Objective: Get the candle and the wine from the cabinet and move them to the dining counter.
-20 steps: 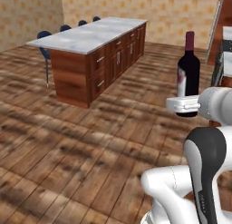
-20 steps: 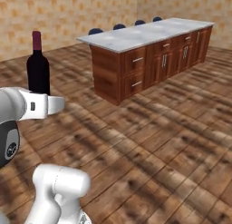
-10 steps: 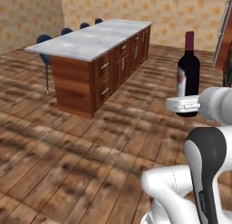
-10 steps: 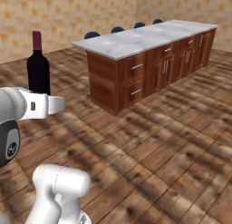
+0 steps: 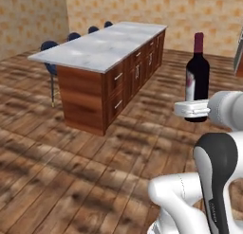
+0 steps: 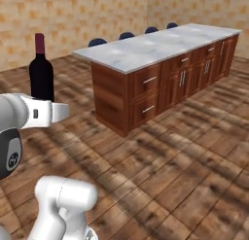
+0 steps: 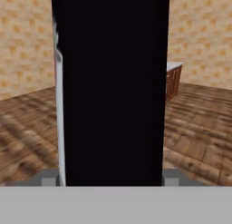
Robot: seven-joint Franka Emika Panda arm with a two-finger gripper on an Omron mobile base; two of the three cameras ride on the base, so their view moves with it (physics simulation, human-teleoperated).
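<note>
1. The dining counter (image 5: 102, 46) stands left of centre in the left base view, its marble top bare; dark blue chairs (image 5: 50, 46) are tucked along its far side. It is judged to be the drop-off point, with open top nearest the robot.
2. A stretch of wooden floor (image 5: 71, 152) lies between counter and robot, so the bottle is judged to be in transit, not yet within placing reach.
3. The wine (image 5: 197, 79) is held upright, well above the floor, at the right of that view; upright carriage is judged to keep it ready for setting down on its base.
4. The end effector (image 5: 191, 109) is clamped on the bottle's lower body, low on the glass, leaving neck and label clear.
5. In the hand view the dark bottle (image 7: 111, 87) sits between the fingertips (image 7: 47, 177), pinched from both sides.
6. The candle is not located.
</note>
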